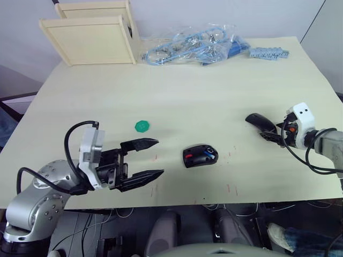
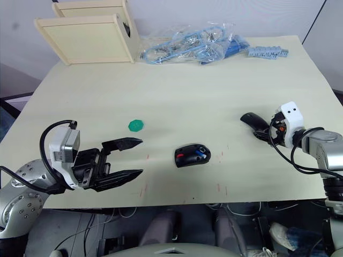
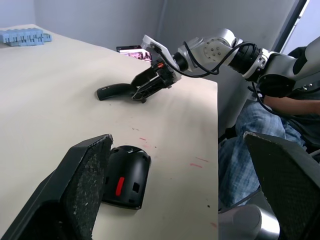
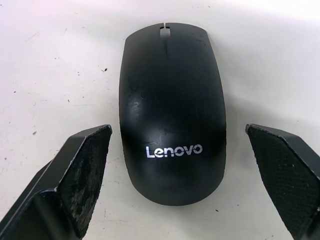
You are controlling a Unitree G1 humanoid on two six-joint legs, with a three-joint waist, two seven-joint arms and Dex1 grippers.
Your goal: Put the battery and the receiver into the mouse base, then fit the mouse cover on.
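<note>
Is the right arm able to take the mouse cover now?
Probably yes. The right pincer is open, the mouse cover lies on the table directly ahead of its fingers, nothing between them.

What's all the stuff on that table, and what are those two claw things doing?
Mouse base: one, black with red parts, near the table's front middle.
Battery: one, blue, sitting in the mouse base.
Mouse cover: one, glossy black with a pale Lenovo mark, on the table's right side.
Green disc: one, left of centre.
Wooden rack: one, pale, far left corner.
Clear bag of blue parts: one, far edge.
Blue ridged block: one, far right.
Table: one, pale wood.
Person's legs in jeans: beside the table.
Left claw: black fingers, open, left of the mouse base.
Right claw: open around the mouse cover, not touching it.
</note>
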